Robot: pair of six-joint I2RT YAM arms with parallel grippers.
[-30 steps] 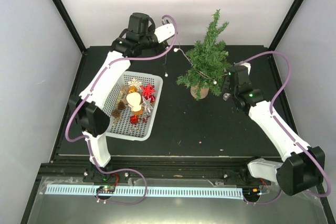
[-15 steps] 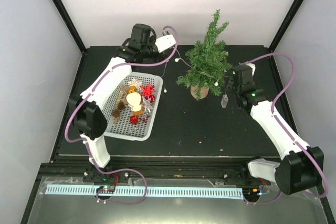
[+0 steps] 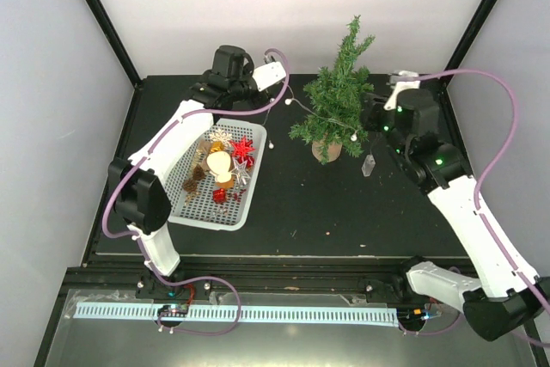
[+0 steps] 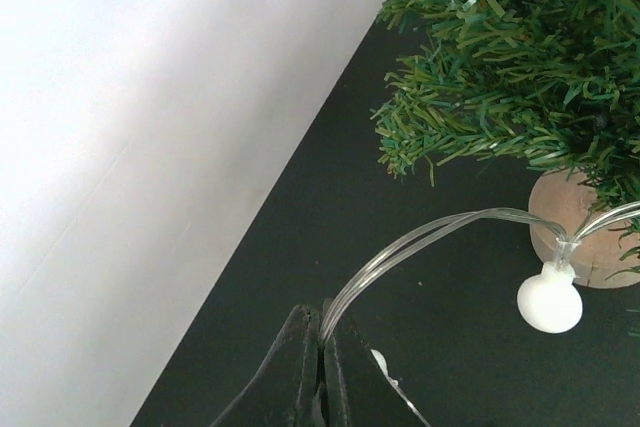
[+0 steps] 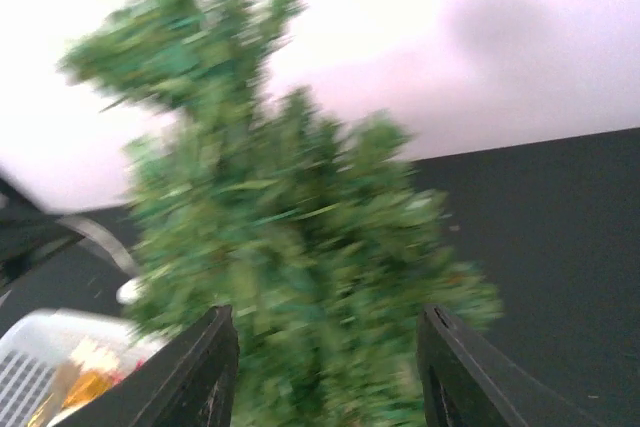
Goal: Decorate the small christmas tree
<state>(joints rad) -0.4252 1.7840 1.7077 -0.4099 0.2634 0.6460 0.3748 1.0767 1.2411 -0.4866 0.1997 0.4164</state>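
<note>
The small christmas tree (image 3: 340, 92) stands on its tan base (image 3: 326, 151) at the back middle of the black table. My left gripper (image 3: 282, 85) is just left of the tree and is shut on the clear wire of a light string (image 4: 420, 243). A white bulb (image 4: 549, 301) hangs in front of the base (image 4: 590, 237). The string runs across the lower branches, and its end (image 3: 368, 167) lies right of the tree. My right gripper (image 3: 371, 118) is open beside the tree's right side. Its view shows the blurred tree (image 5: 290, 237) between the spread fingers (image 5: 212, 367).
A white basket (image 3: 247, 204) stands left of the tree, under the left arm. It holds several ornaments, among them a red star (image 3: 243, 149) and a cream ball (image 3: 216, 163). The enclosure's white back wall (image 3: 301, 6) is close behind the tree.
My right arm has risen and swung back, so its gripper now sits higher beside the tree. The string's end now lies on the table. My left gripper has shifted slightly toward the front.
</note>
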